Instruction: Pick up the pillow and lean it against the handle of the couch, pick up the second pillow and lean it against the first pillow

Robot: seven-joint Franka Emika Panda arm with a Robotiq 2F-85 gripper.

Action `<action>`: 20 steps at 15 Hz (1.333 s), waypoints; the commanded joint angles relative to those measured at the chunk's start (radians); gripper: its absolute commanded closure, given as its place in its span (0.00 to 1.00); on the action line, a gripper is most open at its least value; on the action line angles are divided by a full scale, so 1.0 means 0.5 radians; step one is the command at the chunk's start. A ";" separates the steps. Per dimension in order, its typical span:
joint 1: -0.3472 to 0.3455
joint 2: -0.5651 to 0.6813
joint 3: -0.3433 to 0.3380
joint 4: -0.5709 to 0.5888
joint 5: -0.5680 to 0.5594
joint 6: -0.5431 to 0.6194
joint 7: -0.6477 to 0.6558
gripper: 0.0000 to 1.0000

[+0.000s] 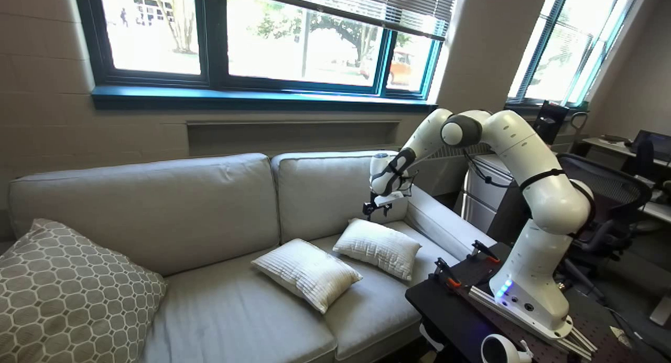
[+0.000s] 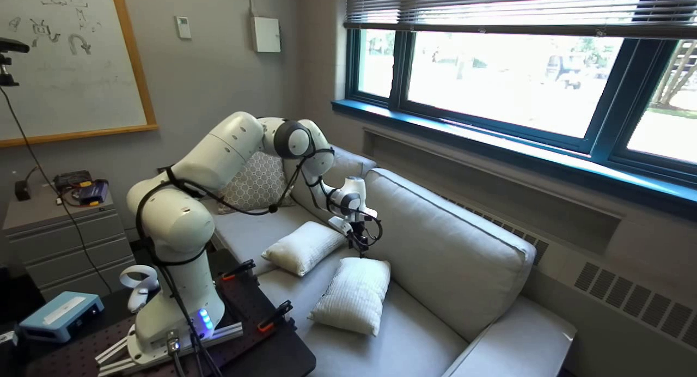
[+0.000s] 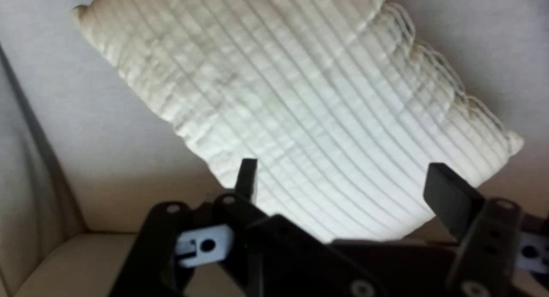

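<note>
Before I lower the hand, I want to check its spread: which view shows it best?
The wrist view: the hand is large there, both fingers plainly apart. Both exterior views show it small and dark.

Off-white pillows (image 1: 308, 274), grey lattice-patterned cushion (image 1: 78, 295)

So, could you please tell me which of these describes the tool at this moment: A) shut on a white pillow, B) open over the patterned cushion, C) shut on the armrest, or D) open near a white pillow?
D: in the wrist view the tool stands with its jaws wide apart, not closed on the white pillow that shows beyond them.
</note>
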State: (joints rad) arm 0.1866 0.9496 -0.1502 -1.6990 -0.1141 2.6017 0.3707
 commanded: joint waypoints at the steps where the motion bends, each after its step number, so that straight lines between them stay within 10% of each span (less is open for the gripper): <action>1: 0.235 0.222 -0.354 0.117 -0.172 0.135 0.236 0.00; 5: 0.141 0.484 -0.348 0.336 -0.085 0.111 0.197 0.00; 18: -1.009 1.119 0.726 1.131 0.542 -0.256 -1.054 0.00; 19: -1.038 1.157 0.745 1.187 0.589 -0.309 -1.082 0.25; 20: -1.059 1.185 0.762 1.229 0.631 -0.347 -1.106 0.25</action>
State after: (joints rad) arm -0.3071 1.4476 0.1845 -1.2093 0.1395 2.4986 -0.1243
